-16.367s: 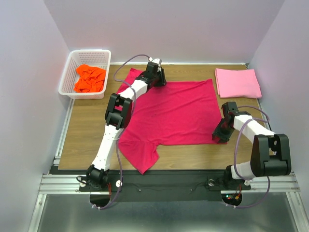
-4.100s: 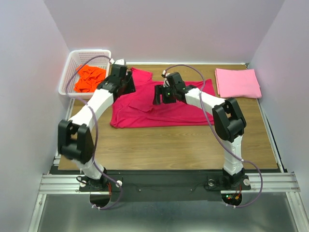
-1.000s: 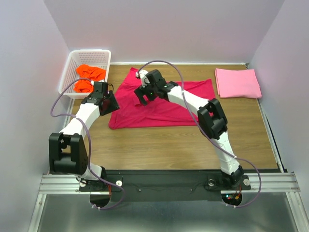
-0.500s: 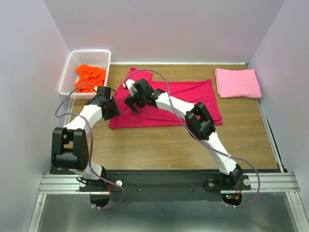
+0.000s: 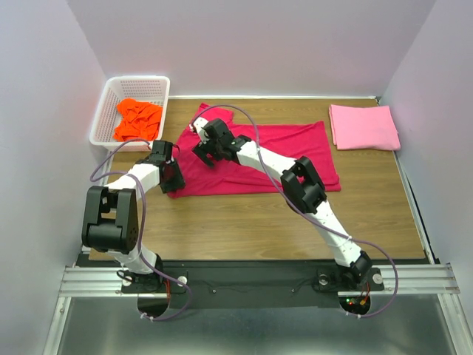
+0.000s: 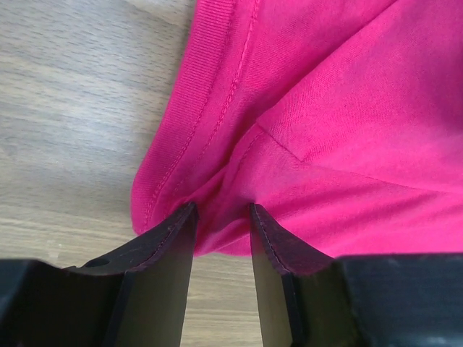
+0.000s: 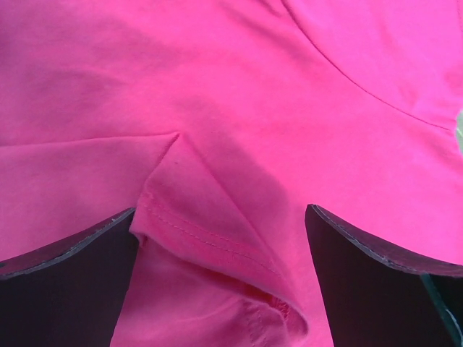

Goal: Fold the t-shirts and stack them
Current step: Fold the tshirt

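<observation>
The crimson t-shirt [image 5: 259,159] lies folded into a wide band across the middle of the table. My left gripper [image 5: 172,179] sits low at its near left corner. In the left wrist view the jaws stand half closed, and a bulge of the crimson cloth [image 6: 311,123] lies between the fingertips [image 6: 173,235] of that left gripper [image 6: 223,215]. My right gripper [image 5: 204,157] hangs wide open over the shirt's left end, with a hemmed sleeve fold [image 7: 210,231] between its fingers [image 7: 72,249]. A folded light pink t-shirt [image 5: 363,126] rests at the back right. An orange t-shirt [image 5: 138,119] lies crumpled in the basket.
The white lattice basket [image 5: 107,103] stands at the back left corner, close to my left arm. Bare wooden table [image 5: 244,222] stretches in front of the crimson shirt. The right arm reaches diagonally over the shirt. Walls close the table on three sides.
My left gripper has slid from beside the basket to the shirt's near left corner and its jaws are half closed. The right gripper has moved left along the shirt, now wide open.
</observation>
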`<state>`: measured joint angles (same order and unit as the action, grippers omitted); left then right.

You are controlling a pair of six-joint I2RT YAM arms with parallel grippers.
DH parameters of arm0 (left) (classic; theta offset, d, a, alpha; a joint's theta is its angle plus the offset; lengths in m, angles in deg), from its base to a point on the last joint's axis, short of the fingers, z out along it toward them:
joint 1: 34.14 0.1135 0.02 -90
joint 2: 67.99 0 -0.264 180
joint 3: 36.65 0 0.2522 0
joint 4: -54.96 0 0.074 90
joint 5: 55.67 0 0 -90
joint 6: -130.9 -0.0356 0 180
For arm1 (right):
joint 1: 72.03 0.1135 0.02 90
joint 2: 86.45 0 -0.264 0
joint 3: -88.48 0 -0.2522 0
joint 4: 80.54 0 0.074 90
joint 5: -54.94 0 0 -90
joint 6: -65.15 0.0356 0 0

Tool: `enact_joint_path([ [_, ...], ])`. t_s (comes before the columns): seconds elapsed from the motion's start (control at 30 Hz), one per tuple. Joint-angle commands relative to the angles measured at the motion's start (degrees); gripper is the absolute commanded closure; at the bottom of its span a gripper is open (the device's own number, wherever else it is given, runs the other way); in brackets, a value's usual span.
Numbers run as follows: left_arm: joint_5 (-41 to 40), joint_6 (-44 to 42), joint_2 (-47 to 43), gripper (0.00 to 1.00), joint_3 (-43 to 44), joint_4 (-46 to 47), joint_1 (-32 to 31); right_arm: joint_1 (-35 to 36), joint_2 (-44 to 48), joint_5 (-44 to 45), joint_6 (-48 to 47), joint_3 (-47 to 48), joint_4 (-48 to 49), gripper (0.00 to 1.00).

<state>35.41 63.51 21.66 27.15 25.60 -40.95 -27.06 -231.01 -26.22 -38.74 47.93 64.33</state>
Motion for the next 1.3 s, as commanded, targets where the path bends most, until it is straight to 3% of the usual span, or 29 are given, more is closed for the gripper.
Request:
enact_joint_path([
  [0.0,0.85,-0.99,-0.43,0.54,-0.91,1.01,-0.40,-0.67,-1.52,4.95,-0.88,3.42,2.73,0.00],
  [0.4,1.03,-1.16,-0.61,0.54,-1.26,1.01,-0.40,-4.54,-4.07,13.30,0.18,12.47,4.93,0.00],
  [0.57,1.03,-0.99,-0.70,0.54,-0.74,0.83,-0.40,-5.51,-0.39,14.54,2.28,9.41,5.11,0.00],
  [0.7,0.59,-1.08,-1.58,0.54,0.67,-0.23,-0.40,-7.08,9.97,13.31,5.62,-2.70,5.02,0.02],
  [0.93,-0.55,-1.08,-4.13,0.53,2.16,-1.63,-0.40,-16.92,34.57,5.58,14.59,-36.76,3.88,0.04],
  [1.1,-0.03,-1.60,-6.76,0.47,2.34,-1.63,-0.57,-17.37,47.49,7.94,7.74,-52.43,1.24,0.04],
  [1.27,-0.64,-4.50,-8.96,0.37,4.88,-1.19,-3.29,-19.21,51.30,11.64,15.62,-58.71,-0.86,0.07],
])
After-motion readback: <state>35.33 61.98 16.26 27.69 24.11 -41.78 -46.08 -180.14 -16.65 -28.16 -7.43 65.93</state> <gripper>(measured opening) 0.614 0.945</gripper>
